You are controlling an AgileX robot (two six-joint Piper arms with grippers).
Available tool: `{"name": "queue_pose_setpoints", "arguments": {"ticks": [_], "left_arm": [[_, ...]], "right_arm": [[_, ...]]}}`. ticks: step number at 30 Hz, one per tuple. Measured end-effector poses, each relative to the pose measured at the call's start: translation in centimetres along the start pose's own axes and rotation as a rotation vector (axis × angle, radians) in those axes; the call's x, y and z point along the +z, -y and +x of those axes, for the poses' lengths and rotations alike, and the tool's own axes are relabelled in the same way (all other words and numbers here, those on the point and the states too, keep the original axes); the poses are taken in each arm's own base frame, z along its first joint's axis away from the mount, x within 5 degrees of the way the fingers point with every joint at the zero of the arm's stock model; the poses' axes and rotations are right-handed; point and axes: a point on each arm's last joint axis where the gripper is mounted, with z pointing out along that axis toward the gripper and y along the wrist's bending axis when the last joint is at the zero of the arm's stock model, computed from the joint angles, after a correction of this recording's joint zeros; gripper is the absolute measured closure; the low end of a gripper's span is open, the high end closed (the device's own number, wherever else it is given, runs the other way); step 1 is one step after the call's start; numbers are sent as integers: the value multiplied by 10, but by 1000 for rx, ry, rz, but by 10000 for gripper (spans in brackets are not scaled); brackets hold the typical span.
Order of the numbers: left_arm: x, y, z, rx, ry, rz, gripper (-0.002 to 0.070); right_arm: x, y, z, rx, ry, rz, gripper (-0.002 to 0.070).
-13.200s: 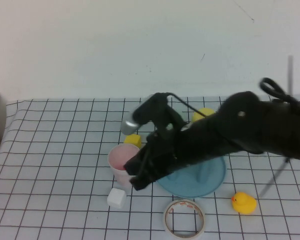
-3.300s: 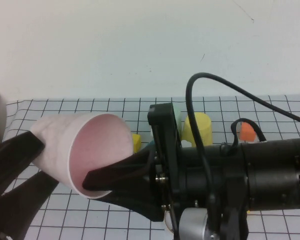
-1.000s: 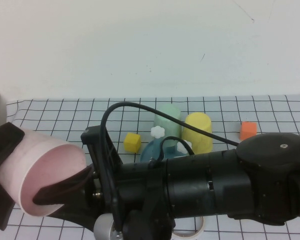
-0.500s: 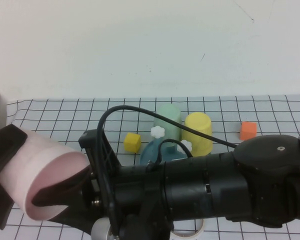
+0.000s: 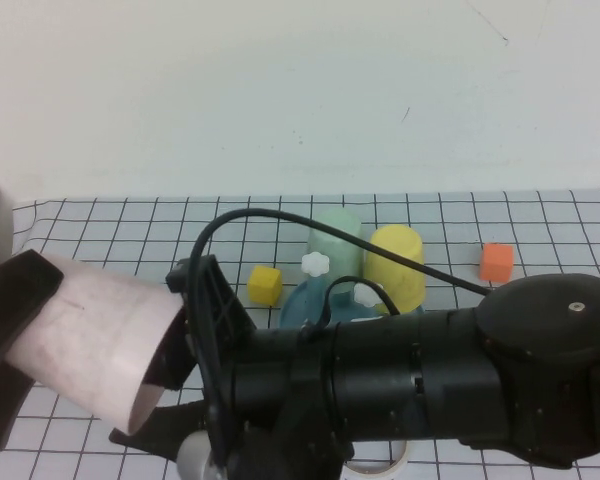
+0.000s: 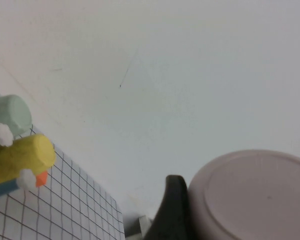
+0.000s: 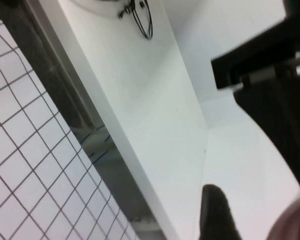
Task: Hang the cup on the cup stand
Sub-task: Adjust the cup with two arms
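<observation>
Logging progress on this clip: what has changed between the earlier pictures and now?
The pink cup left the table, lifted near the camera between the left gripper and right gripper; its mouth has turned away lately. The cup stand, green cup and yellow cup stayed put.

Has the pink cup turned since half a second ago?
Yes. The pink cup, between left tool and right tool, swung its mouth away from the camera.
</observation>
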Motion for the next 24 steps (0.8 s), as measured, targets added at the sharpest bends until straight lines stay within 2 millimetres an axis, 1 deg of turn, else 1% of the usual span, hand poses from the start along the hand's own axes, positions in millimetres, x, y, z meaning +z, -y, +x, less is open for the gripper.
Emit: {"name": "queue_pose_setpoints", "arguments": {"ticks": [6,12,18,24], "left_arm": [[0,-1,-3,53,32,-13,118],[0,1,-4,61,40,-2,118],[-1,0,-7,76,80,-17,119],[-1,-1,-9,117,95,-24,119]], "right_arm": [[-2,2,3,123,-60,13,301],[-10,8,2,236,-89,45,302],[-12,9,6,374,-141,65,302],[-19,15,2,427,-129,92,302]]}}
